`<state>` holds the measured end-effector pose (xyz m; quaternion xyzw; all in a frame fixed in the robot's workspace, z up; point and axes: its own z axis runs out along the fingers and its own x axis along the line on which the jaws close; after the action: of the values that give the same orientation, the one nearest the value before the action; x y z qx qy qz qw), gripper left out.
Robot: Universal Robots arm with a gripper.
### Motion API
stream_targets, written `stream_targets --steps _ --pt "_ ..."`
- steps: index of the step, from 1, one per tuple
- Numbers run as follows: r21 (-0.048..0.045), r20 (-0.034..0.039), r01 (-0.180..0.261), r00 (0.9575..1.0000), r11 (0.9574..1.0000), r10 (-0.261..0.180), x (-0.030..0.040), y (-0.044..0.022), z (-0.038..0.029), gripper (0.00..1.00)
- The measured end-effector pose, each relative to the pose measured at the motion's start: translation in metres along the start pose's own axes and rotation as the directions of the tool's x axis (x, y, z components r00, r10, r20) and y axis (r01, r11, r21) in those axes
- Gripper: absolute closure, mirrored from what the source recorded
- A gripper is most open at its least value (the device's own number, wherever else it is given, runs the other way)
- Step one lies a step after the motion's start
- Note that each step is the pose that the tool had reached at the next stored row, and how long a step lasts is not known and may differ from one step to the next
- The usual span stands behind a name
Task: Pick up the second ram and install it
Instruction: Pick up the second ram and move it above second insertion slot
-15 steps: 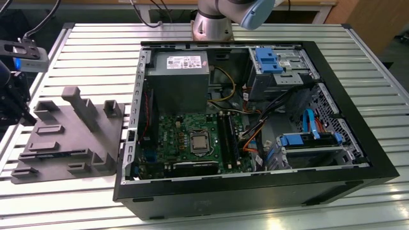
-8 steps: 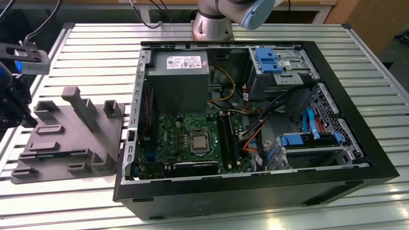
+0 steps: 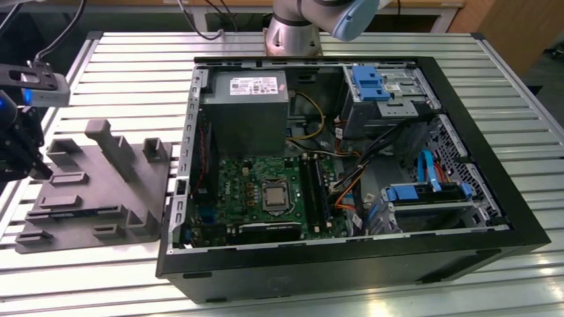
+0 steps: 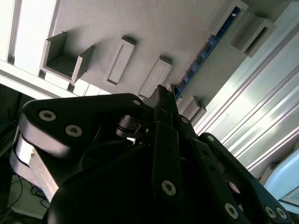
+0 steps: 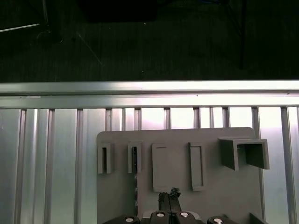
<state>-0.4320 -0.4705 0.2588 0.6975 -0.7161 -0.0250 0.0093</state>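
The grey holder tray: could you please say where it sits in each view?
Exterior view: tray at the exterior view's left, beside the computer case.
First wrist view: tray beyond the hand.
Second wrist view: tray beyond the hand.
Shared landmark: the slatted table.

Black gripper (image 5: 169,195) with silver screw heads. Just past its fingers (image 5: 163,203), a plain matte grey holder tray (image 5: 215,196) on a silver ribbed table (image 5: 56,154); the second ram (image 4: 208,49) is dark with blue glints.

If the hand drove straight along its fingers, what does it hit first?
The hand points at the grey holder tray; it would likely meet its bare top first. Gap unclear.
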Motion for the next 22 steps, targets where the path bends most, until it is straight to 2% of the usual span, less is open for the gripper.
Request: stream_targets --steps 22 --pt "-0.0005 -0.0006 0.009 1.0 1.0 -0.009 0.0021 -0.0005 0.0081 0.89"
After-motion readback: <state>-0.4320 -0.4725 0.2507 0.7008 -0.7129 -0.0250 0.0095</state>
